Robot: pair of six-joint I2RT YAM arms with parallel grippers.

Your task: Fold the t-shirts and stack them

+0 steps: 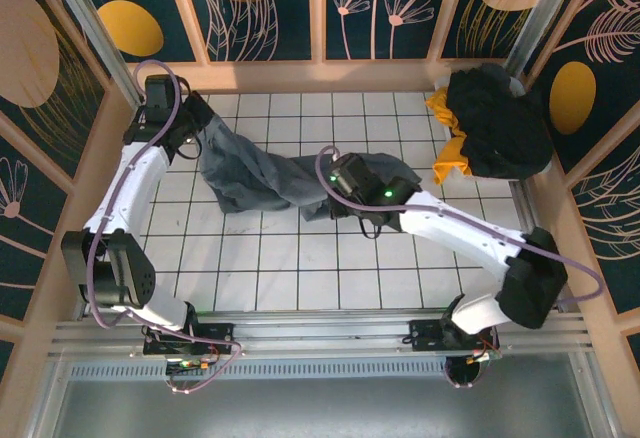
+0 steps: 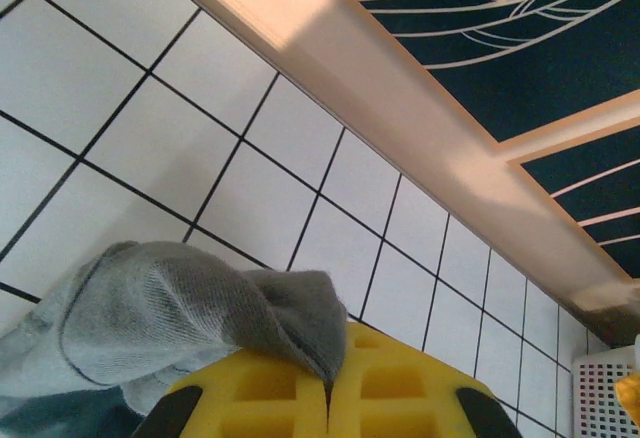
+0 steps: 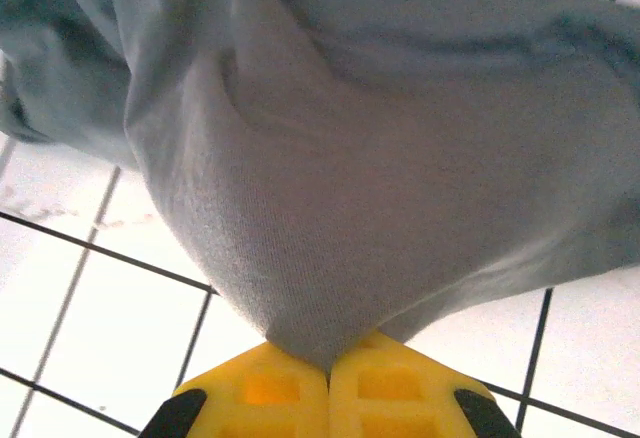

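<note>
**Operator:** Where is the grey shirt?

**Spotter:** Your grey shirt (image 1: 255,178) is drawn out across the far half of the tabletop (image 1: 300,278). Its long axis runs left to right, from the far-left corner to well right of centre.

**Operator:** And my hands?

**Spotter:** Your left hand (image 1: 197,130) is at the shirt's far-left end, close to the back wall (image 2: 400,88). In the left wrist view its yellow fingers (image 2: 250,398) are pressed together, with a grey fold pinched in the seam and draped over one of them. Your right hand (image 1: 325,180) is at mid-table on the shirt's middle. In the right wrist view its fingers (image 3: 400,388) are also pressed together, and the cloth rises from between them.

**Operator:** Which way does the neck point?

**Spotter:** You can't tell, because the cloth is too bunched.

**Operator:** The other shirts?

**Spotter:** Your black shirt (image 1: 500,123) is heaped in the far-right corner. The yellow shirt (image 1: 450,163) pokes out at its left side. Both are apart from the grey one.
</note>
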